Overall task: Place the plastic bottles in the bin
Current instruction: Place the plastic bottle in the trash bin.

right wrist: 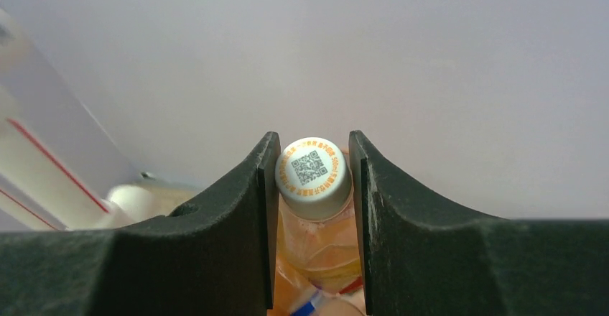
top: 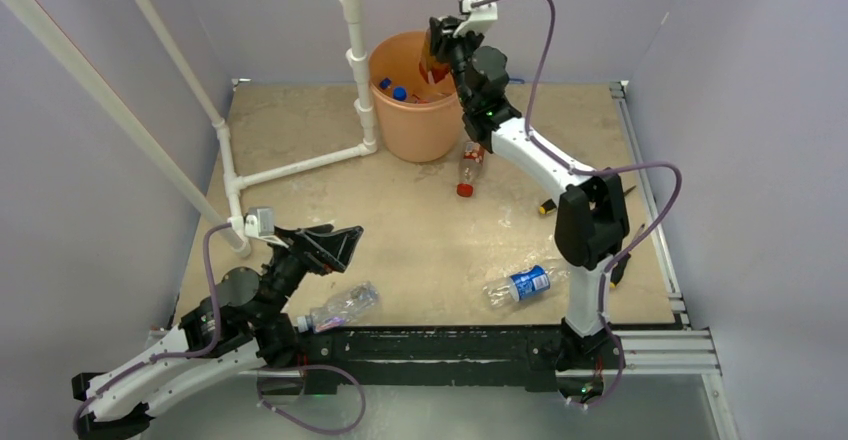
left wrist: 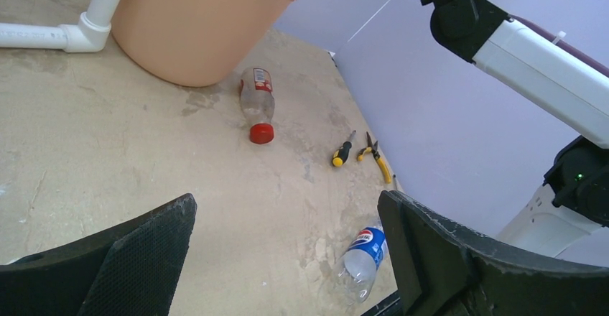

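Here, right gripper (right wrist: 313, 151): closed on the neck of an amber bottle (right wrist: 316, 248), whose white cap is seen between the two fingers.
Held bottle's place: raised above the bin (top: 412, 130), apparently over its rim at about 2 o'clock; how high cannot be judged.
Left gripper (left wrist: 286, 205): spread wide with nothing held, poised above the table (top: 420, 230) at about 8 o'clock.
Bin: stood at 12 o'clock of the table, beside the white pipe frame (top: 355, 55); two blue caps (top: 392, 90) are seen inside.
Red-capped bottle (top: 467, 168): laid on its side just at the bin's 5 o'clock, cap turned toward the arms.
Pepsi bottle (top: 520, 284): laid flat at 5 o'clock of the table.
Clear bottle (top: 342, 307): laid flat at 7 o'clock, near the left arm's base.
Screwdriver (left wrist: 342, 151) and pliers (left wrist: 376, 156): laid side by side at 3 o'clock.
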{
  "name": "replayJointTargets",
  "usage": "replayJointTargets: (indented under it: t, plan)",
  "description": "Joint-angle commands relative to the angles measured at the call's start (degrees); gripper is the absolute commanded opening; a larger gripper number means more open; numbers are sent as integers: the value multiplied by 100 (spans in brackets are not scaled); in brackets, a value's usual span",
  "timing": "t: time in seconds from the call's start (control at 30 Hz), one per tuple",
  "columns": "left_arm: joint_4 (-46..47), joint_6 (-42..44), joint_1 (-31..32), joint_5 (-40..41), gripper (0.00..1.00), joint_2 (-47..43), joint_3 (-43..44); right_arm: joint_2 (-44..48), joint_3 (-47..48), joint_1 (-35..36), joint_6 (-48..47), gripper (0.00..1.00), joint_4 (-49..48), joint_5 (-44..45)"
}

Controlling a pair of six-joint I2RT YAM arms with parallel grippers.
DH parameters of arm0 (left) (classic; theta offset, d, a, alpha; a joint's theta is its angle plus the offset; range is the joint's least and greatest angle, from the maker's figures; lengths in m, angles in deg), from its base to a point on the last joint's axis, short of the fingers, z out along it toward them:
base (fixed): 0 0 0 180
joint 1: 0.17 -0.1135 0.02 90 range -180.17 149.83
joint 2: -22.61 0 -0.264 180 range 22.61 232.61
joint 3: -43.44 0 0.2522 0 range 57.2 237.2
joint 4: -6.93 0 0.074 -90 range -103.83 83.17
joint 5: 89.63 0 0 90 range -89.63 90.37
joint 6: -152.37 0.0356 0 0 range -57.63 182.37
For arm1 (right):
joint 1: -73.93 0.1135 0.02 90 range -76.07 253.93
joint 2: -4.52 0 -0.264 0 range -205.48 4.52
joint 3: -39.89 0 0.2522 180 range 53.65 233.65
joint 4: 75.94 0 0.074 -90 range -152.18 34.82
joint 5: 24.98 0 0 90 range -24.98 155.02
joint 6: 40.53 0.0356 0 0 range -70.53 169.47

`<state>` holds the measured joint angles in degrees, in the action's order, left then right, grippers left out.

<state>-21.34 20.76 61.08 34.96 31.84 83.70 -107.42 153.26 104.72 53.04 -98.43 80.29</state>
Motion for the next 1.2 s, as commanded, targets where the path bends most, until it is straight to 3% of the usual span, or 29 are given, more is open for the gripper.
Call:
replayJointTargets:
  t: [0.0,0.63,0.67,0.83,0.87,0.97,1.17]
  plan:
    - [5,-139,1,22,99,-32,52,-213,36,-78,-172,0,639,356]
    - [8,-252,1,-30,99,156,-12,-889,111,-301,371,0,1866,-98]
    - [16,-262,1,-31,99,164,-18,-864,81,-301,380,4,1841,-123]
    - [26,-273,1,-31,99,167,-21,-718,59,-311,461,47,1764,-258]
    - [26,-278,1,-36,99,166,-17,-683,70,-309,489,52,1750,-278]
    - [26,-287,1,-48,99,162,-17,-600,170,-311,538,60,1725,-330]
    - [52,-313,1,-66,99,166,-29,-428,462,-306,662,68,1718,-422]
